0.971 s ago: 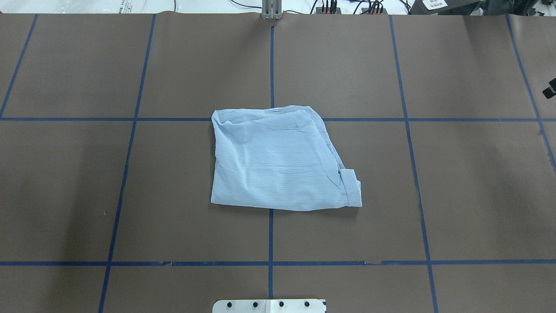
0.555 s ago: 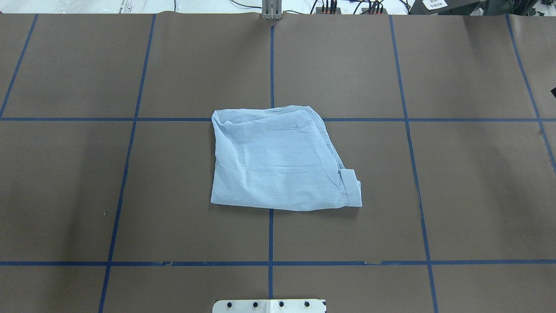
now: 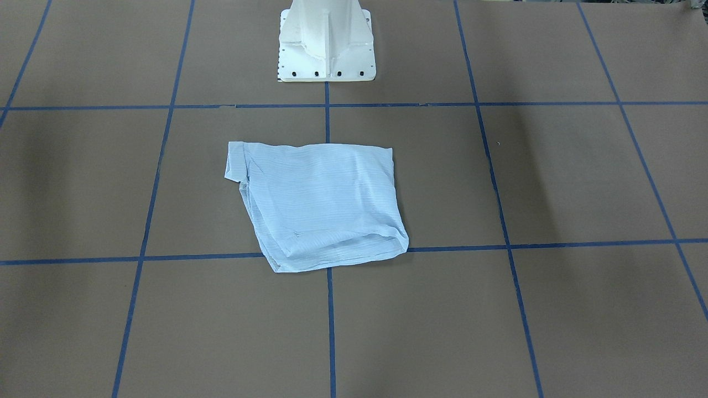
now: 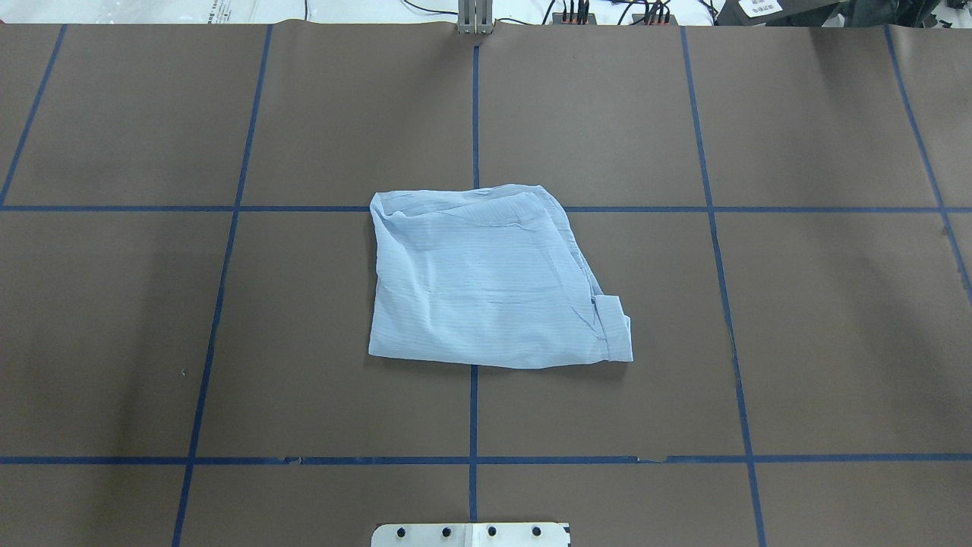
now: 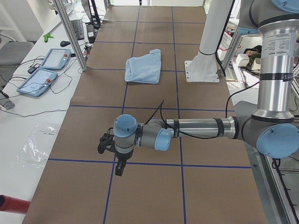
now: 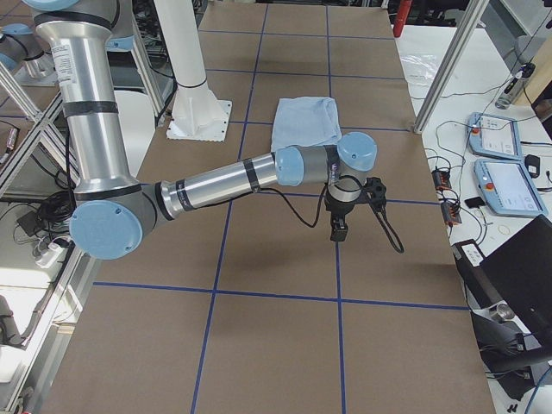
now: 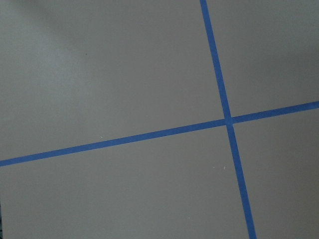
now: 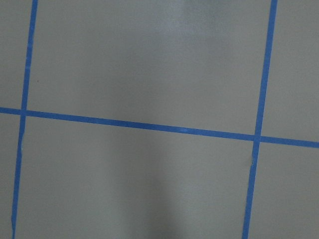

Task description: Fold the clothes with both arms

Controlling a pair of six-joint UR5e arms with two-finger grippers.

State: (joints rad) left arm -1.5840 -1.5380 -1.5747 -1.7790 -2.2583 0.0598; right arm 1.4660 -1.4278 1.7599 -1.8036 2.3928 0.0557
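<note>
The light-blue striped shirt (image 4: pixel 486 281) lies folded into a rough rectangle at the middle of the brown table, a cuff sticking out at its near right corner. It also shows in the front view (image 3: pixel 321 204) and both side views (image 5: pixel 144 66) (image 6: pixel 305 123). Neither arm touches it. The left gripper (image 5: pixel 119 168) hangs over the table's left end, far from the shirt. The right gripper (image 6: pixel 338 231) hangs over the right end. Both show only in side views, so I cannot tell whether they are open or shut. Both wrist views show only bare table and blue tape.
The white pedestal base (image 3: pixel 326 50) stands at the robot's table edge on the near side of the shirt. Blue tape lines (image 4: pixel 474 410) divide the brown cover. Teach pendants (image 5: pixel 46 70) (image 6: pixel 500 164) and aluminium posts (image 5: pixel 70 32) stand beyond the far edge.
A black part of the right gripper at the overhead view's right edge has slid out of that view. The shirt has not moved.
</note>
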